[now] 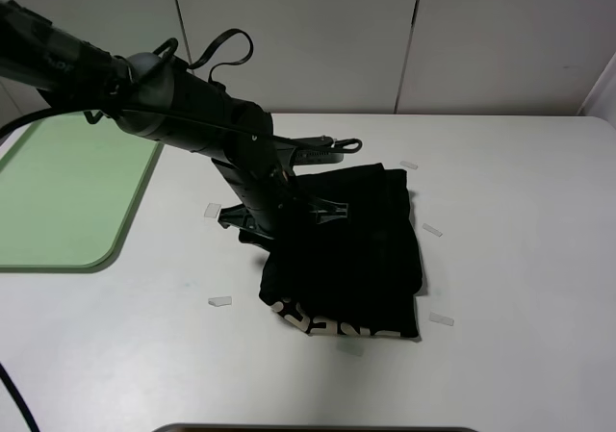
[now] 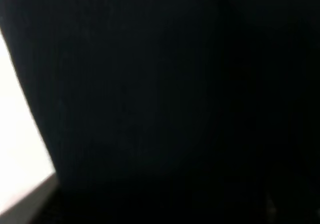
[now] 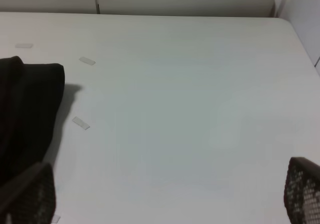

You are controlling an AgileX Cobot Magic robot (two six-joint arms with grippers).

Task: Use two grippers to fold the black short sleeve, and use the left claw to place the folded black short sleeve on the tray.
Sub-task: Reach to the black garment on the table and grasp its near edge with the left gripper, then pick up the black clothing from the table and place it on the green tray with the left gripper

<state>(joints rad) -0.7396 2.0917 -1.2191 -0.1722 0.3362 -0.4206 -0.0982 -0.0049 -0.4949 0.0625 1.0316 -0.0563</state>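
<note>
The black short sleeve [image 1: 356, 259] lies folded into a thick rectangle at the table's centre, pale lettering showing along its near edge. My left claw [image 1: 332, 177] reaches in from the left and sits at the shirt's far left edge; its two fingers look spread with fabric between them, but whether they pinch it is unclear. Black cloth [image 2: 175, 94] fills almost the whole left wrist view. The pale green tray [image 1: 67, 191] sits at the far left of the table. My right gripper [image 3: 165, 199] hangs open over bare table, right of the shirt's edge [image 3: 25, 104].
Small strips of pale tape [image 1: 219, 301] mark the white table around the shirt, with others at its right [image 1: 431, 230]. White wall panels stand behind the table. Bare tabletop [image 1: 520, 220] stretches to the right of the shirt.
</note>
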